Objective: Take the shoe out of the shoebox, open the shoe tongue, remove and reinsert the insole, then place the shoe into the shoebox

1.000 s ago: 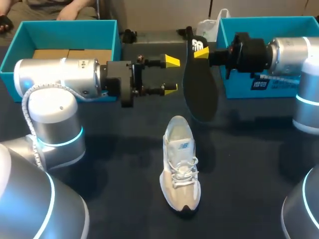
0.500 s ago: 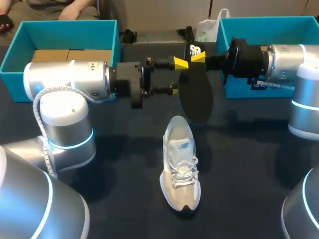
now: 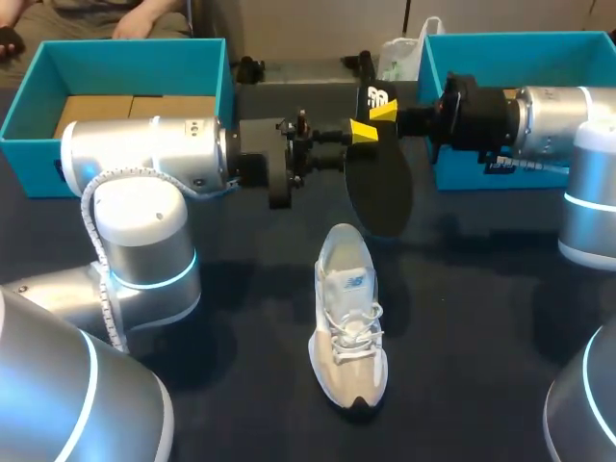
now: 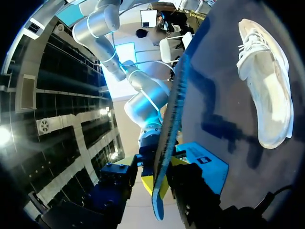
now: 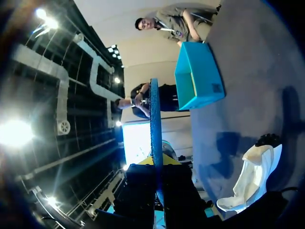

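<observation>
Insole held mid-air betw. both tools, shoe waiting below.
R tool [image 3: 383, 109] is clamped on the heel end of the black insole [image 3: 377, 183], which hangs above the worktop [image 3: 481, 337], wide end toward the white shoe [image 3: 349, 322] lying on the worktop. L tool [image 3: 359, 135] sits at the insole's edge right beside the R tool; it's closing but hasn't closed on it yet. Risks, imo: tips are v. close, so a small drift could knock them together. If R lets go before L grips firmly, the insole drops. A skewed pinch could twist the thin insole and spoil re-entry into the shoe.
</observation>
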Controlling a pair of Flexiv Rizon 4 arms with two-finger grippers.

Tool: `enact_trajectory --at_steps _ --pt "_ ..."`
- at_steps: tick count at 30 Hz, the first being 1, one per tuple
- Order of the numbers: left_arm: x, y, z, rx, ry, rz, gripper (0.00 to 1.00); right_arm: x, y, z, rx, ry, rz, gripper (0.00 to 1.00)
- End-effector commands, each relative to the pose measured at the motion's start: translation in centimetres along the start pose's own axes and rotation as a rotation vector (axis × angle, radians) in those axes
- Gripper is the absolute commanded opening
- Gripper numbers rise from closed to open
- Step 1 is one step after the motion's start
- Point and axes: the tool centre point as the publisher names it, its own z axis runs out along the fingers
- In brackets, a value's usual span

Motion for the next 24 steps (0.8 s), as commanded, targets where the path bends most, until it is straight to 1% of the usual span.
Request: enact_trajectory --at_steps 1,4,5,6,8,9,12,13,19,22,23,24 --pt "-0.11 -0.24 0.23 -0.006 -0.003 0.004 0.26 0.00 -0.04 0.09 -0.001 -0.002 0.001 0.00" --pt "-0.24 -0.30 0.30 -0.006 -0.005 0.006 0.25 0.00 -0.04 0.09 -0.001 -0.002 0.001 0.00" --pt "-0.28 -0.32 0.35 -0.007 -0.006 0.007 0.23 0.00 -0.04 0.09 -0.001 -0.002 0.001 0.00" --pt "-0.30 -0.33 0.38 -0.007 -0.006 0.008 0.23 0.00 -0.04 0.09 -0.001 -0.002 0.001 0.00" --pt "-0.35 -0.32 0.52 -0.007 -0.006 0.009 0.17 0.00 -0.04 0.09 -0.001 -0.002 0.001 0.00" --pt "-0.36 -0.31 0.56 -0.007 -0.006 0.010 0.16 0.00 -0.04 0.09 -0.001 -0.002 0.001 0.00" --pt "-0.34 -0.32 0.73 -0.008 -0.003 0.010 0.07 0.00 -0.04 0.09 -0.001 -0.002 0.001 0.00" --pt "-0.29 -0.34 0.81 -0.009 0.002 0.011 0.00 0.00 -0.04 0.09 -0.001 -0.002 0.001 0.00" --pt "-0.11 -0.32 1.04 -0.010 0.007 0.010 0.00 0.00 -0.04 0.09 -0.001 -0.002 0.001 0.00" --pt "-0.19 -0.22 0.66 -0.015 0.007 0.007 0.00 0.07 -0.10 -0.05 -0.004 -0.001 -0.002 0.00" --pt "-0.22 -0.20 0.41 -0.019 0.007 0.004 0.00 0.12 -0.19 -0.22 -0.008 0.003 -0.004 0.75" --pt "-0.21 -0.17 0.10 -0.024 0.010 0.001 0.00 0.16 -0.31 -0.43 -0.020 0.007 -0.013 1.00"
